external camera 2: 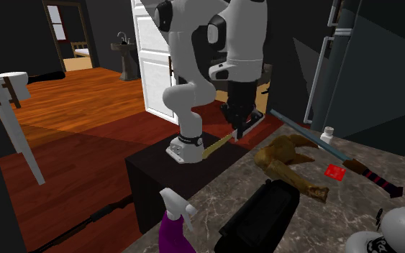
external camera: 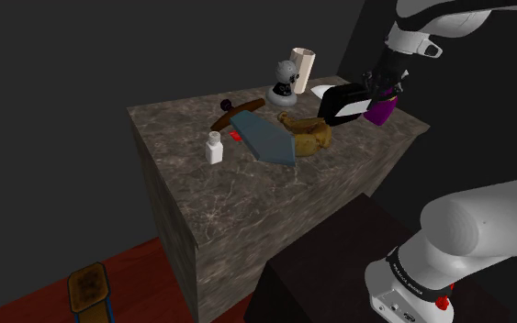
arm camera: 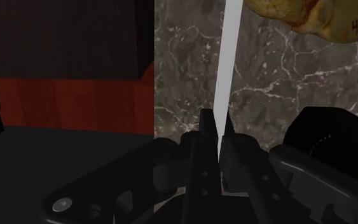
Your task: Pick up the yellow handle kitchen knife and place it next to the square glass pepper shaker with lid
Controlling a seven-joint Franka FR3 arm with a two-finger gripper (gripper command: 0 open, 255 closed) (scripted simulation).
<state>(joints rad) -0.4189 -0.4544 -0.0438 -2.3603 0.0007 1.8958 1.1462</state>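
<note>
Pinching the knife [arm camera: 228,63] btwn my end effector [arm camera: 215,130] fingers, closed tight on it, pale blade running out ahead over the marbled worktop [arm camera: 190,76]. Second exterior view: its yellow handle sticks out sideways from the end effector, held up off the worktop near the edge. White shaker [external camera 2: 327,134] w/ lid stands upright on the worktop, well apart from the knife. Brown lump [external camera 2: 287,158] lies btwn shaker & knife. Black box [external camera 2: 262,215] & purple spray bottle [external camera 2: 172,230] also well apart from the shaker.
</note>
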